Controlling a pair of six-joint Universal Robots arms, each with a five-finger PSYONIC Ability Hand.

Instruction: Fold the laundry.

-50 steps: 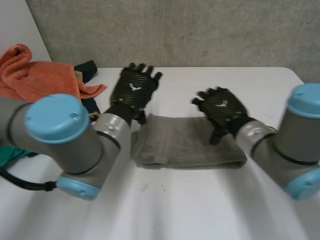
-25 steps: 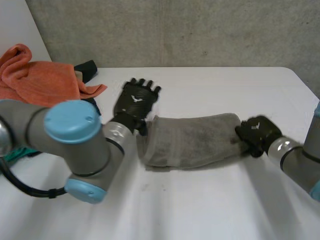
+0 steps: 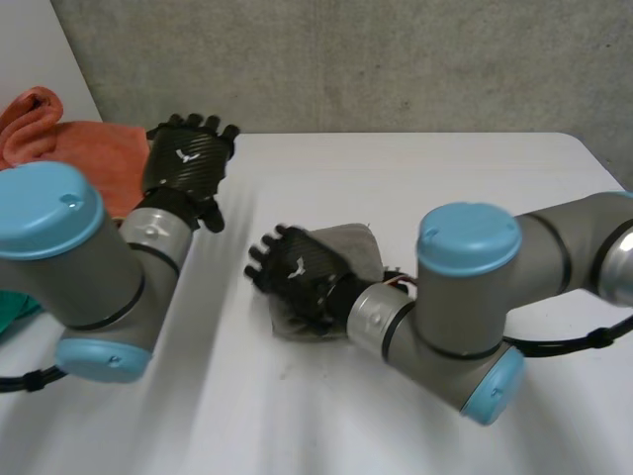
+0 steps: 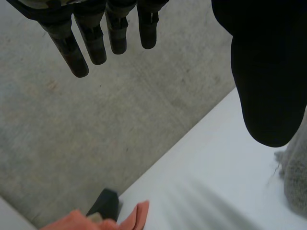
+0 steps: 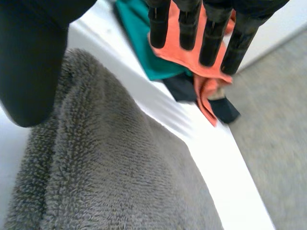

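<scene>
Closest to me, low in the frame, are the two grey arms with their light-blue caps, the left arm (image 3: 59,267) in the lower left corner and the right arm (image 3: 465,297) bent across the lower right. The right arm reaches in to the middle of the frame, where the right hand (image 3: 297,277) lies palm down over the left end of the grey towel (image 3: 351,245), fingers straight and a little spread, closed on nothing. From its own wrist the fingers (image 5: 187,24) stretch out flat past the thick pile of the towel (image 5: 120,182), the thumb held apart to one side; whether the palm actually presses the cloth I cannot tell. The towel sits folded over on the white table (image 3: 445,168), mostly tucked under that hand and forearm. Further back, toward the upper left, the left hand (image 3: 188,163) hangs above the table, fingers (image 4: 91,38) straight and apart, holding nothing, well clear of the towel. Beyond it, at the upper left edge, an orange cloth (image 3: 89,148) is heaped, with a teal cloth (image 3: 15,312) at the left edge, and a concrete wall (image 3: 396,59) stands behind everything
</scene>
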